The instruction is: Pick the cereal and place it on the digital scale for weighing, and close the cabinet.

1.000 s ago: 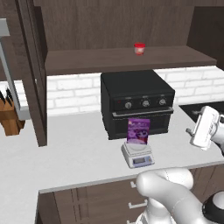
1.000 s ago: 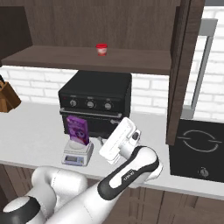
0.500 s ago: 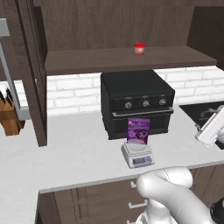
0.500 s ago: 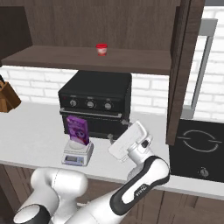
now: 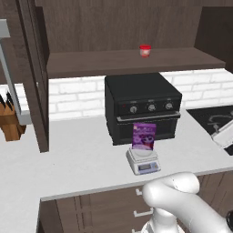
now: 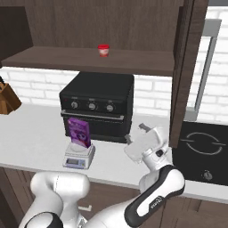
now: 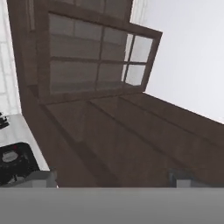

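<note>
The purple cereal box (image 5: 144, 136) (image 6: 79, 132) stands upright on the small white digital scale (image 5: 143, 162) (image 6: 79, 156), in front of the oven. My gripper (image 6: 135, 133) (image 7: 113, 178) is open and holds nothing. It hovers over the counter to the right of the scale, close to the right door of the cabinet (image 6: 183, 75), which stands open and edge-on. The hand view looks up at a glass-panelled cabinet door (image 7: 94, 61). The left door (image 5: 34, 77) is swung out as well.
A black oven (image 5: 142, 105) (image 6: 96, 106) sits behind the scale. A red-and-white cup (image 5: 144, 50) (image 6: 103, 50) stands on the cabinet shelf. A knife block (image 5: 10, 123) is at the far left, and a black cooktop (image 6: 202, 149) at the right.
The arm has swung right, away from the scale, carrying the open hand toward the right cabinet door. The cereal has stayed on the scale.
</note>
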